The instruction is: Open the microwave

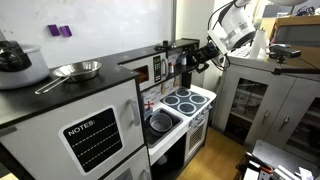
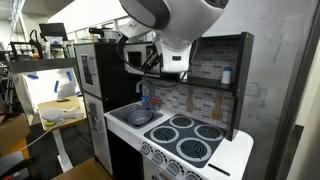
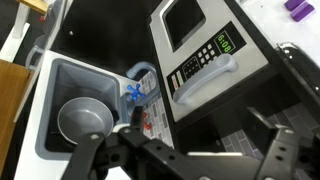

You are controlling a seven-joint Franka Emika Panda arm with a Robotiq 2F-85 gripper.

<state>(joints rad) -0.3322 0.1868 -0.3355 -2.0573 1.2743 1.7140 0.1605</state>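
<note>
The microwave [image 3: 200, 45] fills the upper middle of the wrist view: white-framed door, dark window, green-lit button panel and a pale bar handle [image 3: 205, 78]. Whether its door is shut or ajar I cannot tell. In an exterior view the microwave [image 1: 150, 70] sits under the dark shelf. My gripper [image 3: 198, 116] is open, just below and in front of the handle, with nothing between its black fingers [image 3: 268, 128]. In both exterior views the gripper [image 1: 186, 60] [image 2: 152, 62] hovers above the stove, close to the microwave front, which the arm hides in one of them.
Near the gripper is a grey sink [image 3: 60, 80] holding a metal bowl [image 3: 85, 120] beside a blue tap [image 3: 135, 92]. Stove burners [image 1: 185, 98] [image 2: 190, 135] lie beside it. A pan [image 1: 75, 70] and pot [image 1: 15, 60] sit above the NOTES door [image 1: 93, 135].
</note>
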